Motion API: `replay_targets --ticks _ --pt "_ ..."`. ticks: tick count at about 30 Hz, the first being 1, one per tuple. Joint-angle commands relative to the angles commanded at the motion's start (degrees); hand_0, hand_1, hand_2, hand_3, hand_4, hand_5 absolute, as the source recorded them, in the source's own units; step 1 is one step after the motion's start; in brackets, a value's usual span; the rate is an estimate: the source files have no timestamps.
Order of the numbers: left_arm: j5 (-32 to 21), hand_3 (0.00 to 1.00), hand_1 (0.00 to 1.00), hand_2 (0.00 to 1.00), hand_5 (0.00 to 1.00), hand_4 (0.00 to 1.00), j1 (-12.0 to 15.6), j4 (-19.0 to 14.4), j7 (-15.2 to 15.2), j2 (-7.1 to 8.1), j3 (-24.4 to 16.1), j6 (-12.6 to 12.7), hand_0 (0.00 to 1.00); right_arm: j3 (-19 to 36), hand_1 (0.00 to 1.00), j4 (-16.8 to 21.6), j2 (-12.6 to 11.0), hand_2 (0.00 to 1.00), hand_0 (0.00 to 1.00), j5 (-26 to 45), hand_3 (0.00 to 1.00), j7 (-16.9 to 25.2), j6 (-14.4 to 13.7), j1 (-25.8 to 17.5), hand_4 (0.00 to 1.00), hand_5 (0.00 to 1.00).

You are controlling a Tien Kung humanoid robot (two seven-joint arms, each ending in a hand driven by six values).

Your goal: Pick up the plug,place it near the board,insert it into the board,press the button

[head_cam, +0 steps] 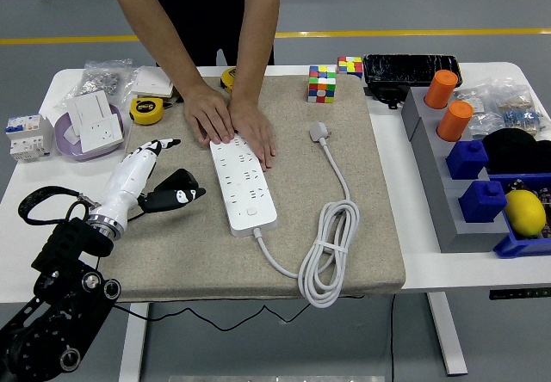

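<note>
A white power strip (242, 182) lies on the beige mat (362, 184), running from the far left toward the near centre. Its white cable (330, 253) coils at the mat's near right and ends in a white plug (321, 131) lying on the mat, right of the strip. A person's two hands (231, 124) press flat on the strip's far end. My left hand (164, 171) hovers over the mat's left edge, left of the strip, fingers spread and empty. My right hand is out of view.
Two Rubik's cubes (323, 83) stand at the mat's far right corner. Tape measures (148, 111), a purple bowl with sockets (89, 131) and breakers (26, 137) sit at the left. A grey rack (439, 175) with orange and blue pieces and a yellow lemon (524, 212) fills the right.
</note>
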Motion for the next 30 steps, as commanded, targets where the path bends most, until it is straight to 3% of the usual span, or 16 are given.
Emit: replay_targets --ticks 10,11,16,17,22,23,28,29,30 --pt "3.4 0.913 0.998 0.957 0.371 0.998 -3.1 7.1 -0.5 -2.13 -1.2 2.1 0.998 0.0 0.684 0.0 -0.1 0.706 0.771 -0.3 0.654 -0.2 0.1 0.6 0.985 0.777" --pt "3.4 0.739 0.833 0.763 0.333 0.998 -3.3 7.6 -0.2 -2.17 -1.5 2.4 0.841 0.0 0.685 0.0 -0.2 0.705 0.771 -0.3 0.654 -0.2 0.1 0.7 0.985 0.777" --pt "3.4 0.739 0.833 0.763 0.333 0.998 -3.6 8.8 0.6 -2.37 -2.8 2.8 0.841 0.1 0.685 0.0 -0.3 0.705 0.771 -0.5 0.654 -0.4 0.2 1.0 0.985 0.777" --pt "3.4 0.570 0.681 0.629 0.281 0.998 -3.6 8.9 0.7 -2.40 -2.9 2.7 0.621 0.1 0.684 0.0 -0.3 0.706 0.771 -0.6 0.655 -0.4 0.2 1.0 0.985 0.777" --pt "3.4 0.570 0.681 0.629 0.281 0.998 -3.6 9.3 1.6 -2.32 -3.1 2.1 0.621 -0.2 0.684 0.0 -0.4 0.706 0.771 -0.5 0.655 -0.4 0.2 1.3 0.985 0.777" --pt "3.4 0.506 0.584 0.505 0.217 0.998 -3.6 9.3 1.6 -2.30 -3.1 2.1 0.544 -0.3 0.685 0.0 -0.5 0.705 0.772 -0.4 0.654 -0.3 0.2 1.4 0.985 0.776" --pt "3.4 0.506 0.584 0.505 0.217 0.998 -3.6 9.5 1.7 -2.40 -3.2 2.4 0.544 -1.1 0.685 0.0 -0.7 0.705 0.772 0.1 0.654 -0.2 0.2 1.8 0.985 0.776" --pt "3.4 0.453 0.443 0.407 0.178 0.960 -3.6 9.4 1.7 -2.41 -3.2 2.6 0.458 -1.1 0.684 0.0 -0.7 0.705 0.771 0.1 0.655 -0.2 0.2 1.9 0.985 0.777" --pt "3.4 0.453 0.443 0.407 0.178 0.960 -3.6 9.4 1.5 -2.41 -3.1 3.0 0.458 -1.2 0.684 0.0 -0.7 0.705 0.771 0.2 0.655 -0.2 0.2 2.0 0.985 0.777"
